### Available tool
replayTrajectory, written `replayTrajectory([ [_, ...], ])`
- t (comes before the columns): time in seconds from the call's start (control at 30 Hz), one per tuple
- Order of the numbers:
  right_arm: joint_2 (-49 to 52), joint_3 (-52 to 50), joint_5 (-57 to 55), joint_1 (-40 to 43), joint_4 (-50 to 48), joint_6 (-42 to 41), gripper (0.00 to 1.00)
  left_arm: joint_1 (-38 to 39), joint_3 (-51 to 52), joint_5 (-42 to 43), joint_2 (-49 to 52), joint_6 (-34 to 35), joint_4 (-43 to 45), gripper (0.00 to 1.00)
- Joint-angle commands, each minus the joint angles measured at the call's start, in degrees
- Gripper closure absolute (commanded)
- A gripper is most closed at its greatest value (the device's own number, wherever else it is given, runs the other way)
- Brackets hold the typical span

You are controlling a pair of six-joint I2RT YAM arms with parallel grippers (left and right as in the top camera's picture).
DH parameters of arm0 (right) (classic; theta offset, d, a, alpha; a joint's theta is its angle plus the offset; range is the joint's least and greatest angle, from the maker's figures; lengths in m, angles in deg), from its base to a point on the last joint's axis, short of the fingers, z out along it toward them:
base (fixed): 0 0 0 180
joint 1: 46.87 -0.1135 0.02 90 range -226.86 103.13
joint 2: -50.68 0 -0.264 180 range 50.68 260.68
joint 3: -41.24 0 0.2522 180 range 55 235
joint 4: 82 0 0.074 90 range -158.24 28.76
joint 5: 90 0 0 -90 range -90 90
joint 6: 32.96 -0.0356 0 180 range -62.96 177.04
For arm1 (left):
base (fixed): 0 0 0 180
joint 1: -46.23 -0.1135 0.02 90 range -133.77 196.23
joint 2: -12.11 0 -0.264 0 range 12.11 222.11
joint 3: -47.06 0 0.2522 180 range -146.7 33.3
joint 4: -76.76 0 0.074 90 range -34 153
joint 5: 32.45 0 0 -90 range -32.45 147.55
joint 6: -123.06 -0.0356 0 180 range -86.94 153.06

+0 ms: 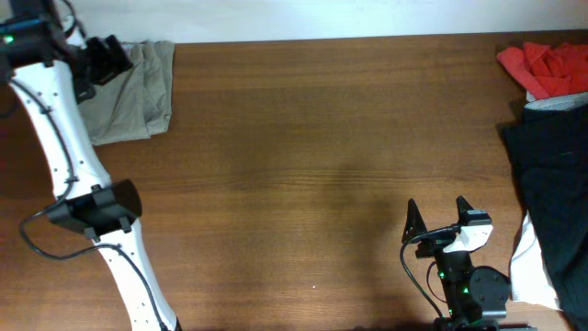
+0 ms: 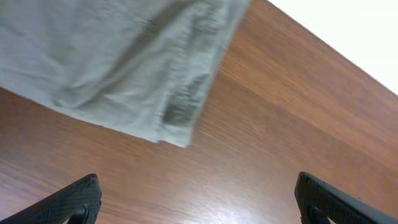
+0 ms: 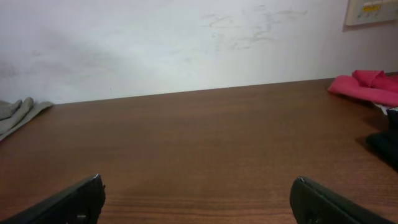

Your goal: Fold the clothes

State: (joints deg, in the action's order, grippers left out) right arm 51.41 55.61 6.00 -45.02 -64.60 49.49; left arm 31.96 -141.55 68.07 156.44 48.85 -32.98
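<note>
A broad stretch of bare wooden table [image 1: 312,156] is lying open between the two arms, giving either gripper room to pass. The folded khaki garment [image 1: 138,87] is occupying the far left corner, and the left arm [image 1: 69,156] is slanting across that side. The red garment [image 1: 548,66] and the dark garment [image 1: 551,175] are crowding the right edge, near the wide-spread right gripper [image 1: 438,213].
</note>
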Motion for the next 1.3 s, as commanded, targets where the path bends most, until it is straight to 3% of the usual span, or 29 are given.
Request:
replayTrajectory([
  [0.0, -0.26, -0.28, -0.70, 0.44, 0.39, -0.44, 0.01, 3.48, 14.05, 0.39, -13.84, -0.90, -0.11, 0.01],
  [0.27, -0.26, -0.28, -0.70, 0.44, 0.42, -0.44, 0.01, 5.33, 59.32, -0.48, -48.19, -0.92, -0.11, 0.01],
  [0.33, -0.26, -0.28, -0.70, 0.44, 0.42, -0.44, 0.01, 5.38, 72.00, -3.04, -57.53, -0.94, 6.56, 0.01],
  [0.37, -0.26, -0.28, -0.70, 0.44, 0.39, -0.44, 0.01, 5.38, 79.69, -4.26, -62.58, -1.01, 12.79, 0.01],
  [0.4, -0.26, -0.28, -0.70, 0.44, 0.39, -0.44, 0.01, 5.44, 92.83, -6.21, -70.23, -2.38, 25.14, 0.01],
  [0.5, -0.26, -0.28, -0.70, 0.44, 0.42, -0.44, 0.01, 5.49, 115.05, -7.37, -82.18, -5.25, 47.82, 0.01],
  [0.53, -0.26, -0.28, -0.70, 0.44, 0.42, -0.44, 0.01, 5.49, 127.45, -7.34, -88.52, -5.22, 60.67, 0.01],
  [0.6, -0.26, -0.28, -0.70, 0.44, 0.42, -0.44, 0.01, 5.49, 144.63, -6.64, -97.48, -5.18, 78.07, 0.01],
  [0.7, -0.26, -0.28, -0.70, 0.44, 0.42, -0.44, 0.01, 5.49, 162.62, -3.96, -109.63, -5.18, 98.38, 0.01],
  [0.77, -0.26, -0.28, -0.70, 0.44, 0.42, -0.44, 0.01, 5.51, 169.39, -2.58, -115.95, -5.18, 107.14, 0.01],
  [0.87, -0.26, -0.28, -0.70, 0.44, 0.42, -0.44, 0.01, 6.32, 174.40, -2.89, -123.36, -5.22, 111.62, 0.01],
  [1.07, -0.26, -0.28, -0.70, 0.44, 0.42, -0.44, 0.01, 8.72, 174.33, -3.45, -132.28, -5.20, 106.51, 0.01],
  [1.27, -0.26, -0.28, -0.70, 0.44, 0.39, -0.44, 0.01, 10.47, 174.33, -4.81, -144.12, -5.27, 91.91, 0.01],
])
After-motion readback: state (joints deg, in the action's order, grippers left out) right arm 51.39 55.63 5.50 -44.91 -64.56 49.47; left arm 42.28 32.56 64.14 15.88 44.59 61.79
